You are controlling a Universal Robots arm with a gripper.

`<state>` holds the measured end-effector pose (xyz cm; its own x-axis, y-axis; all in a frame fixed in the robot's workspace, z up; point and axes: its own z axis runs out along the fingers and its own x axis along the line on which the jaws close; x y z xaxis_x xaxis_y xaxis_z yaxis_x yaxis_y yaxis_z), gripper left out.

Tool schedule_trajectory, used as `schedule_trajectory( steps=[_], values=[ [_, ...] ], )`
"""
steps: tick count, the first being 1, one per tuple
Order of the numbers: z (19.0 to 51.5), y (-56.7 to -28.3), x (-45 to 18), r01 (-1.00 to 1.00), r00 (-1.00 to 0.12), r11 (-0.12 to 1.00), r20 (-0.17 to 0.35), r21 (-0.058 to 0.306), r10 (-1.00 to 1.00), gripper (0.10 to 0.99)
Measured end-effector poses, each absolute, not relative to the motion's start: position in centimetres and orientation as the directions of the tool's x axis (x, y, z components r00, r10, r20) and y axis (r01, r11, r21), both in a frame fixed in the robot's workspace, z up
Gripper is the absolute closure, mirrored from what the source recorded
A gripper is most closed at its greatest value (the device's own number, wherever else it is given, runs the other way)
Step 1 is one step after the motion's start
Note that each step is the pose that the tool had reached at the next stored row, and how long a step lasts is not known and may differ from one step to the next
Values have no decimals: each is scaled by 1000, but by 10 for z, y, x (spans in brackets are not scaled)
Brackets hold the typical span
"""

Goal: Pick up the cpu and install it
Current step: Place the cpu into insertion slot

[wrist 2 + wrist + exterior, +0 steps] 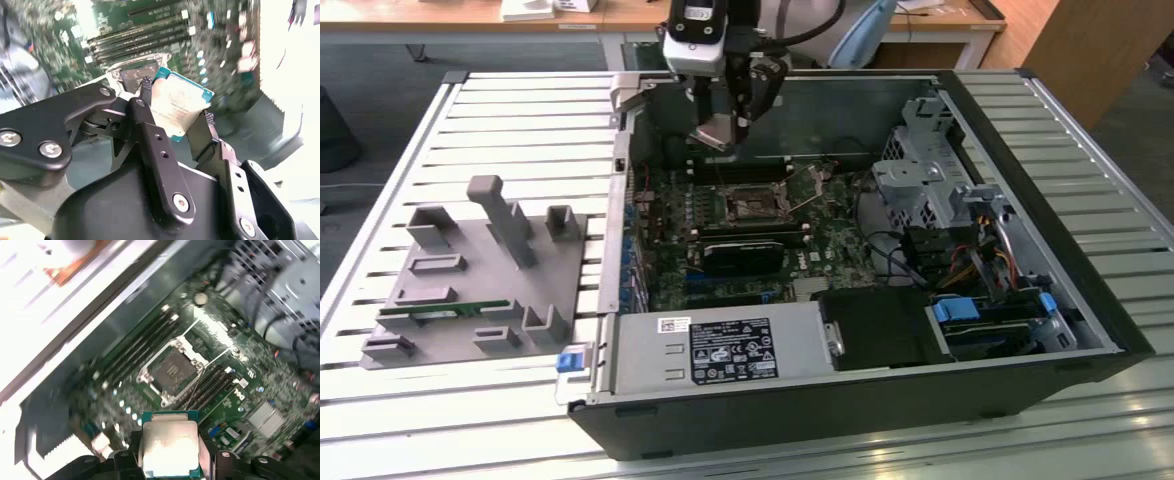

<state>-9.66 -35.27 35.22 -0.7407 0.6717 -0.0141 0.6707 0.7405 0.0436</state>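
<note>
Cpu (177, 107) — where is it? — DESK

Aloft inside the open case (854, 420), pinched by the gripper (176, 104). In the exterior view it hangs at about 11 o'clock from the socket (754, 207), above the board, not yet seated. — FIELD

Why that hold? — DESK

The fingers (142, 112) press two opposite edges, so the silver top is left untouched. That grip likely spares the contacts and lets the chip drop straight in. In the first wrist view the socket's dark middle looks bare. — FIELD

Room to move? — DESK

The case lies on its side, open upward. From the socket, the rear wall (827, 105) stands at 12 o'clock, the drive cage (914, 175) at 3, and a black module (747, 250) at 6, close by. Nothing overhangs the socket itself, so the way down looks clear. The memory slots (132, 350) beside it are the nearest edge. — FIELD
</note>
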Motion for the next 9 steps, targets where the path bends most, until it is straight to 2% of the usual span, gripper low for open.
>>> schedule_trajectory(
  steps=[4, 9],
  values=[
    [365, -367, -105, 509, -860, 860, -16, 43, 510, 553],
    [378, -381, -112, 326, -945, 944, -19, 44, 327, 553]
  ],
)
